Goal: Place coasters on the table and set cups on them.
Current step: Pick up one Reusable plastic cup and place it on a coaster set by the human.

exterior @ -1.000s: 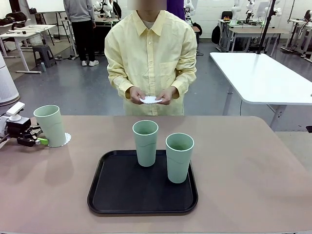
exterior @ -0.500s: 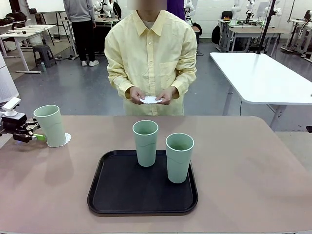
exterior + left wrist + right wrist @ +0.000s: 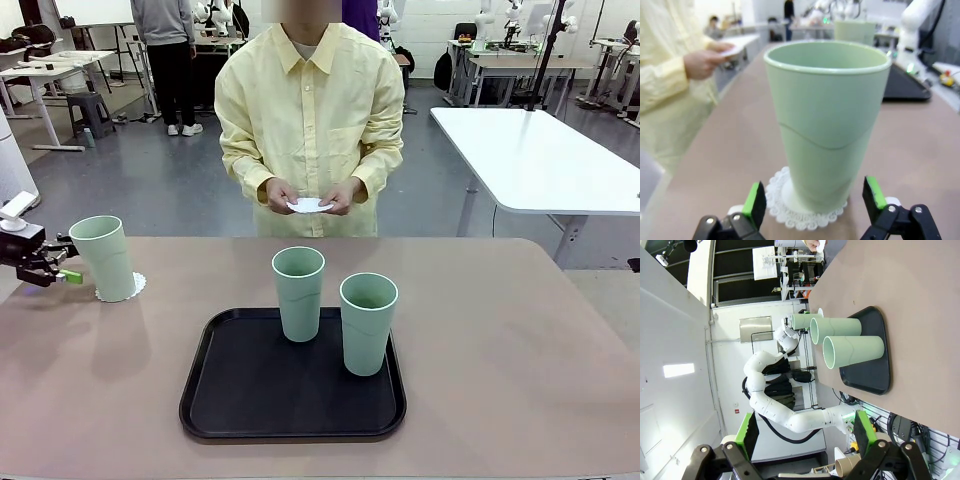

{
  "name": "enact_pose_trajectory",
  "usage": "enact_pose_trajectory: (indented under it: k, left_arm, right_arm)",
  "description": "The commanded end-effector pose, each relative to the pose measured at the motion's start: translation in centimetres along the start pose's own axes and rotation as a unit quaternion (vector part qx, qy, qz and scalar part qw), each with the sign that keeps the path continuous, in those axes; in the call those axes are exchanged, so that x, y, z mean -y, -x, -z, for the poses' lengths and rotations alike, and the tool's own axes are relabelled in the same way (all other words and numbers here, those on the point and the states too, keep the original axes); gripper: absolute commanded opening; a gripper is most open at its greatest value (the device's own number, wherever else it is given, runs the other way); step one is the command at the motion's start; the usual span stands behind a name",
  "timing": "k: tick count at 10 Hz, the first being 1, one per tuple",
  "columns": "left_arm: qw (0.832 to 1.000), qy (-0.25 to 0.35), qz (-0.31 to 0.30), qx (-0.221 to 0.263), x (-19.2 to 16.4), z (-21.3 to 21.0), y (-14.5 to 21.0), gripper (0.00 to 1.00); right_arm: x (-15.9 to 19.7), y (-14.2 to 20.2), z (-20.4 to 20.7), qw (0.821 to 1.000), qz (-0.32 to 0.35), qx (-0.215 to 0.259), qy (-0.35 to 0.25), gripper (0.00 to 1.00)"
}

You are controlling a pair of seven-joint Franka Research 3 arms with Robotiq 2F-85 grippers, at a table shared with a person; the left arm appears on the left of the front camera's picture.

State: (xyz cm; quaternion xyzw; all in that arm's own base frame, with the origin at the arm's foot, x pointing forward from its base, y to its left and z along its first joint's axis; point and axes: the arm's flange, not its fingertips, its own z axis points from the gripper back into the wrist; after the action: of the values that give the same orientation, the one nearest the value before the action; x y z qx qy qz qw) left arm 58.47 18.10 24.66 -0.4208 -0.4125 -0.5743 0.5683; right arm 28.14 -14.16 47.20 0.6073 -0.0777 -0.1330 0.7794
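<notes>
One pale-green cup point(image 3: 103, 257) stands upright on a lacy white coaster point(image 3: 135, 287) at the left end of the tan table point(image 3: 500, 330). The robot's left gripper point(image 3: 66, 262) sits just beside the cup, its jaws spread wide and holding nothing. In the left wrist view the green pads flank the cup's base without touching it. Two other cups point(image 3: 299, 293) stand upright on the black tray point(image 3: 240, 400) at mid-table. Across the table the person's hands point(image 3: 283, 195) hold a second coaster point(image 3: 309, 205) above the far edge, not yet laid down. The right gripper point(image 3: 806, 432) hangs high and well clear of the table, equally wide open and empty. The task looks about a third done, and the job in hand appears to be clearing away from the set cup. To do that well, the gripper should draw straight back along its fingers, since a sideways swing could tip the tall tumbler or drag the thin paper. For the next cup, a grasp on the mid-wall, a lift clear of the tray's lip and a centred, level set-down would serve best.
</notes>
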Motion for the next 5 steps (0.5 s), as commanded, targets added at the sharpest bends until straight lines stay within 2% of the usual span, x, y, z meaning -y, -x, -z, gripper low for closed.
enact_pose_trajectory:
  k: [1,2,3,5]
  left_arm:
    - [0.994,-0.062,-0.005,-0.095,2.0,-0.6,-4.7,1.00]
    - [0.979,-0.113,-0.009,-0.168,3.3,-0.7,-8.2,1.00]
    - [0.965,-0.134,-0.020,-0.226,5.2,-0.9,-11.5,1.00]
    - [0.938,-0.171,-0.031,-0.299,7.3,0.1,-15.4,1.00]
  right_arm:
    - [-0.1,0.0,0.0,1.000,-0.002,0.001,-0.004,1.00]
    - [-0.1,0.0,0.0,1.000,-0.002,0.001,-0.004,1.00]
    - [-0.1,0.0,0.0,1.000,-0.002,0.001,-0.004,1.00]
    - [-0.1,0.0,0.0,1.000,-0.002,0.001,-0.004,1.00]
